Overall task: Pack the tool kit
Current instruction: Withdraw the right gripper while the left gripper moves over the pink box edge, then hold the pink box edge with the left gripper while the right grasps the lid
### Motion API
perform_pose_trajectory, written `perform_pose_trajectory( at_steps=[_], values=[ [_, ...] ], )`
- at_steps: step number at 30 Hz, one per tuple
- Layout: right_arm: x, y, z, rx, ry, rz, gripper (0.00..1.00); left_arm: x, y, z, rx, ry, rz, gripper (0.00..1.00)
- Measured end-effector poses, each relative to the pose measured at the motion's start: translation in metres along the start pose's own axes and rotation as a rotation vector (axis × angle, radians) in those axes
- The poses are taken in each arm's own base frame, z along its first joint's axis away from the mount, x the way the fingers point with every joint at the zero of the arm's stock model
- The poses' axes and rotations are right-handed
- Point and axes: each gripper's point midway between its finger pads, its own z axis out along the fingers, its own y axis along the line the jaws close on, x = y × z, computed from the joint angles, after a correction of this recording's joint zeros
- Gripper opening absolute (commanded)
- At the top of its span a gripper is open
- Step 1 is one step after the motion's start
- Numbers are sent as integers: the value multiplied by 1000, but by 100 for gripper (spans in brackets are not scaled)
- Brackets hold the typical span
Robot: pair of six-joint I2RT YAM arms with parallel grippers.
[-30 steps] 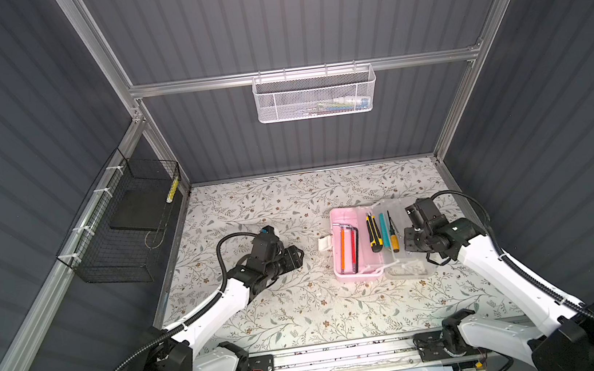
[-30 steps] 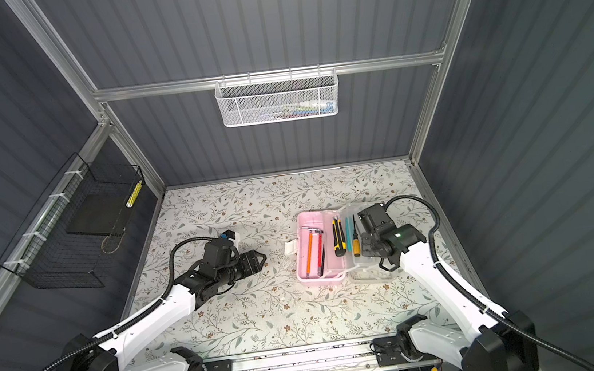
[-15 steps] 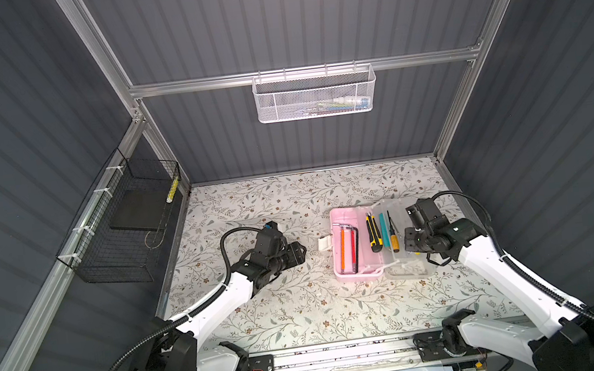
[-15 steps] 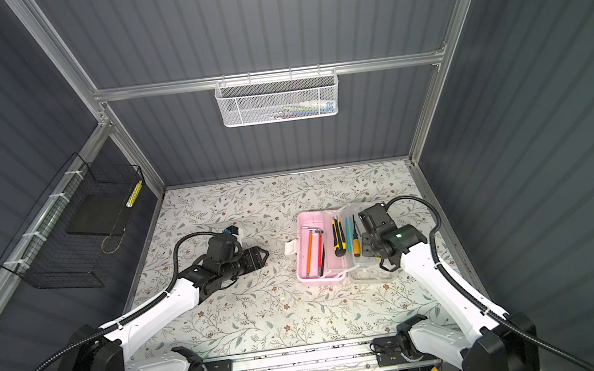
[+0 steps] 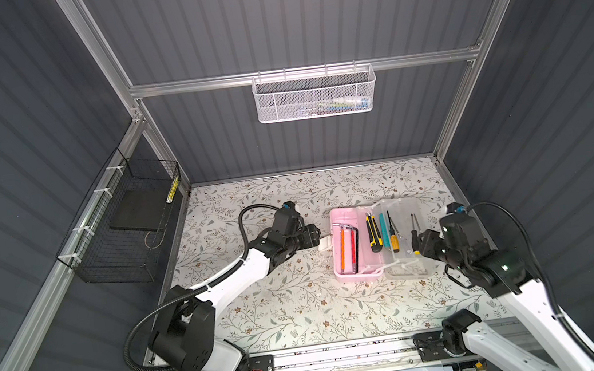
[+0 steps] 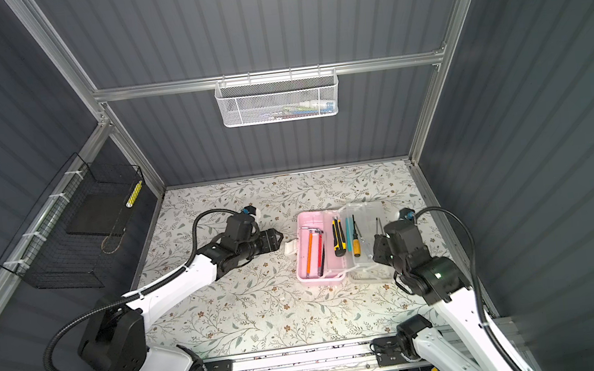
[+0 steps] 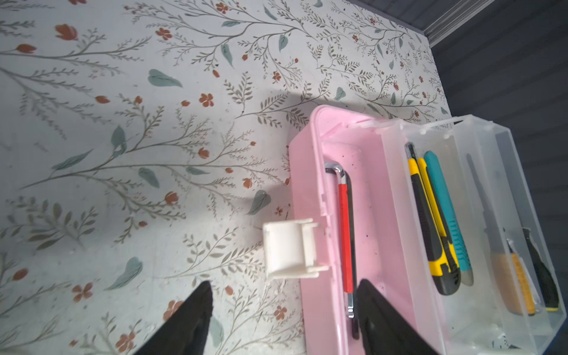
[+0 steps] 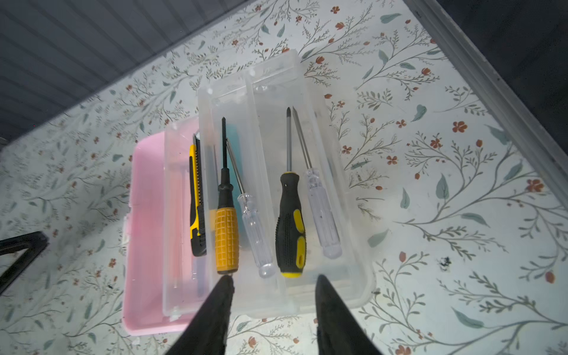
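Pink case [image 5: 367, 262] is laid open on the mat [image 5: 301, 307], well forward of the white mesh basket [image 5: 316, 96], with its long axis directed toward it. Clear-handled screwdrivers [image 8: 321, 209], tips toward the basket, are made out plainly only in the right wrist view. Left gripper [image 7: 284, 295] and right gripper [image 8: 273, 282] jaws are seen apart, with nothing clamped.

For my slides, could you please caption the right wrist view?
Open right gripper hovers by four screwdrivers side by side in the clear compartments of an open pink tool case.

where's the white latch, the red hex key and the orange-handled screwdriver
white latch [image 7: 287, 249]: left wrist view, middle of its flat face
red hex key [image 7: 345, 233]: left wrist view, long red shaft
orange-handled screwdriver [image 8: 226, 239]: right wrist view, ribbed orange grip
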Motion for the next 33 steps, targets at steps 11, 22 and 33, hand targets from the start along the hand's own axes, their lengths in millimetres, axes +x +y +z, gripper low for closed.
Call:
perform_pose_trajectory(
  at_steps=[11,22,33],
  values=[
    [52,-32,-9,0,76,160,45,-29,-18,75,-24,41,86,72],
    [56,-34,-8,4,85,177,45,-34,-28,132,-110,86,188,51],
    [58,-34,-2,9,89,175,46,-13,-13,145,-212,139,212,18]
  ],
)
